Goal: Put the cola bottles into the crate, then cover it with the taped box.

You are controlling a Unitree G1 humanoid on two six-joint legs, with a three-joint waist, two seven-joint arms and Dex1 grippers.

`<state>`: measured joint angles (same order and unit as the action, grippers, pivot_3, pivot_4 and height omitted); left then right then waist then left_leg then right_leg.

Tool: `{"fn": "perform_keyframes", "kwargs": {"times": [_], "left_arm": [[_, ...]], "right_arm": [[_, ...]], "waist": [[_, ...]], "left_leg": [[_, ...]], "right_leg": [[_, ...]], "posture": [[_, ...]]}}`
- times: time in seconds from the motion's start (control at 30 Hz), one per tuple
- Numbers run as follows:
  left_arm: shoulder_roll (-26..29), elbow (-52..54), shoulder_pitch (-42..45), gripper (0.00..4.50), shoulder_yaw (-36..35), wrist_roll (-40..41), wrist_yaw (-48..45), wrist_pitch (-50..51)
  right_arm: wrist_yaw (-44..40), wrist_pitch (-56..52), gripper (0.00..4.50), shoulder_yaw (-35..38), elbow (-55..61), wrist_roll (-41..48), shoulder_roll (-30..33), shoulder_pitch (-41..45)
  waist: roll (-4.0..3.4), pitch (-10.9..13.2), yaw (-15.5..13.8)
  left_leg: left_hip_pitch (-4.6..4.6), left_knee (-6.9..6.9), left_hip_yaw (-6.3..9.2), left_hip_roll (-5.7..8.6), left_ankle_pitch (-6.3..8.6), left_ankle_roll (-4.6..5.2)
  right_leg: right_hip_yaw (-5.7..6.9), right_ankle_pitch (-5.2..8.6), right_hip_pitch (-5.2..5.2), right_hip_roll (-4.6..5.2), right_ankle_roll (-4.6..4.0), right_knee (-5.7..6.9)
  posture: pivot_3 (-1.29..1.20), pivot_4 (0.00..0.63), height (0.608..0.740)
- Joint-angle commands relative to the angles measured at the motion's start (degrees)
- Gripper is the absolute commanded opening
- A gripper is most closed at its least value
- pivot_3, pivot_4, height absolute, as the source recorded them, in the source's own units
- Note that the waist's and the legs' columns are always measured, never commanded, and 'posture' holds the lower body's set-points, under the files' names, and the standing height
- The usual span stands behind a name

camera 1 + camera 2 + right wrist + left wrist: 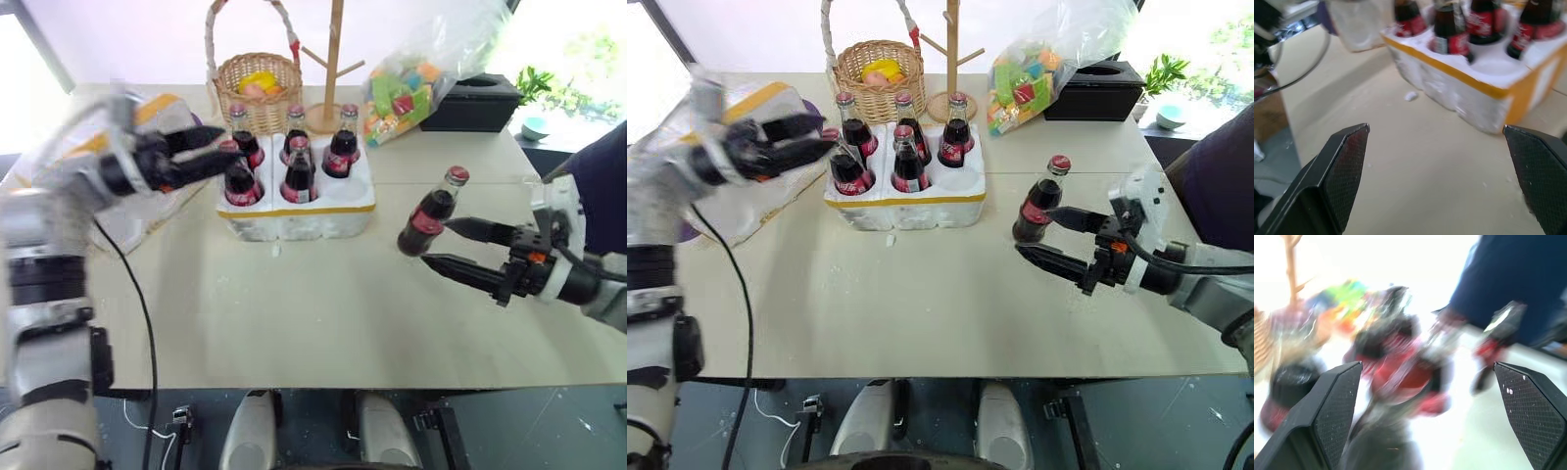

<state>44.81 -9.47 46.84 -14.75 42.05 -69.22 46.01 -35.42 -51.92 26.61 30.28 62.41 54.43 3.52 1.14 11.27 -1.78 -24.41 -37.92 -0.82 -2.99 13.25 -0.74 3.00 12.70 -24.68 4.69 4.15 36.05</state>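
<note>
The crate [294, 217] stands mid-table with several cola bottles [297, 171] upright in its wells; its front right well [343, 188] is empty. My left gripper [227, 145] hovers open beside the front left bottle [240, 183], holding nothing. Another cola bottle [431, 208] stands alone on the table to the right. My right gripper [436, 242] is open just in front of it, and nothing lies between its fingers in the right wrist view, which faces the crate [1484, 83]. The taped box [162, 106] lies at the far left, partly hidden behind my left arm.
A wicker basket [257, 88], a wooden stand [333, 69], a bag of coloured blocks [407, 93] and a black box [480, 103] line the back. A black cable [137, 294] hangs off the left front edge. A person's dark sleeve [598, 186] is at the right.
</note>
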Motion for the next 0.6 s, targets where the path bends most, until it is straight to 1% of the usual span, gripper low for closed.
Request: {"fn": "perform_keyframes", "kwargs": {"times": [0.03,0.1,0.13,0.2,0.33,0.37,0.43,0.53,0.6], "left_arm": [[3.79,12.31,-4.13,4.46,-0.94,7.74,-4.14,6.50],[5.81,19.83,-10.34,4.46,3.22,5.43,-6.40,3.80],[6.15,22.57,-12.78,4.46,5.02,3.97,-6.88,1.94],[4.96,25.35,-15.96,4.46,8.23,0.99,-5.23,-1.28],[0.20,25.94,-17.17,4.46,11.61,-1.98,0.10,-4.38],[-0.64,25.86,-17.23,4.46,11.93,-2.12,0.70,-4.86],[-2.25,25.42,-16.72,4.46,12.05,-1.96,2.11,-5.03],[-3.09,25.20,-16.05,4.46,12.23,-1.86,2.79,-5.08],[-3.09,25.27,-15.85,4.46,12.36,-1.69,2.81,-5.07]], "right_arm": [[3.57,2.08,4.50,0.73,-1.49,-3.87,-2.11,-0.07],[6.05,3.88,4.50,-2.27,-3.36,-8.42,-4.20,1.26],[6.93,4.76,4.50,-3.62,-4.40,-10.55,-5.04,1.94],[8.74,5.90,4.50,-5.58,-7.12,-13.27,-7.49,4.09],[7.57,8.97,4.50,-10.50,-10.97,-18.69,-10.26,7.20],[7.55,9.39,4.50,-11.35,-12.27,-19.46,-11.23,8.23],[7.55,10.32,4.50,-12.69,-15.07,-21.10,-12.96,10.66],[7.06,11.65,4.50,-14.22,-19.60,-23.41,-15.09,14.35],[6.65,12.65,4.50,-15.63,-23.56,-24.97,-16.89,17.55]], "waist": [[-0.18,-0.09,0.17],[-0.41,-0.21,0.26],[-0.42,-0.21,0.26],[-0.35,-0.17,0.26],[-0.34,-0.17,0.03],[-0.34,-0.17,0.05],[-0.34,-0.17,0.21],[-0.34,-0.17,0.37],[-0.35,-0.17,0.99]], "left_leg": [[0.01,0.00,-0.03,0.02,0.00,0.00],[0.18,0.00,-0.24,0.04,0.01,-0.01],[0.33,0.00,-0.29,0.04,0.01,-0.02],[0.40,0.00,-0.29,0.03,0.02,-0.04],[0.19,-0.03,-0.28,0.02,0.00,-0.03],[0.14,-0.03,-0.29,0.03,0.00,-0.03],[0.05,0.00,-0.30,0.03,0.01,0.01],[0.02,0.01,-0.31,0.04,0.01,0.03],[0.03,0.01,-0.31,0.04,0.01,0.03]], "right_leg": [[-0.05,0.03,0.00,0.01,-0.05,-0.01],[-0.25,0.04,0.08,0.04,-0.05,-0.05],[-0.31,0.05,0.17,0.04,-0.06,-0.06],[-0.32,0.14,0.20,0.04,0.09,-0.07],[-0.35,0.06,0.03,0.00,-0.04,-0.05],[-0.38,-0.01,-0.01,-0.01,-0.14,-0.04],[-0.42,0.02,-0.10,-0.05,-0.08,-0.04],[-0.45,0.04,-0.15,-0.09,-0.04,0.00],[-0.46,0.04,-0.15,-0.09,-0.04,0.00]], "posture": [[0.00,0.150,0.740],[0.00,0.150,0.740],[0.00,0.150,0.740],[0.00,0.150,0.740],[0.00,0.150,0.740],[0.00,0.150,0.740],[0.00,0.150,0.740],[0.00,0.150,0.740],[0.00,0.150,0.740]]}}
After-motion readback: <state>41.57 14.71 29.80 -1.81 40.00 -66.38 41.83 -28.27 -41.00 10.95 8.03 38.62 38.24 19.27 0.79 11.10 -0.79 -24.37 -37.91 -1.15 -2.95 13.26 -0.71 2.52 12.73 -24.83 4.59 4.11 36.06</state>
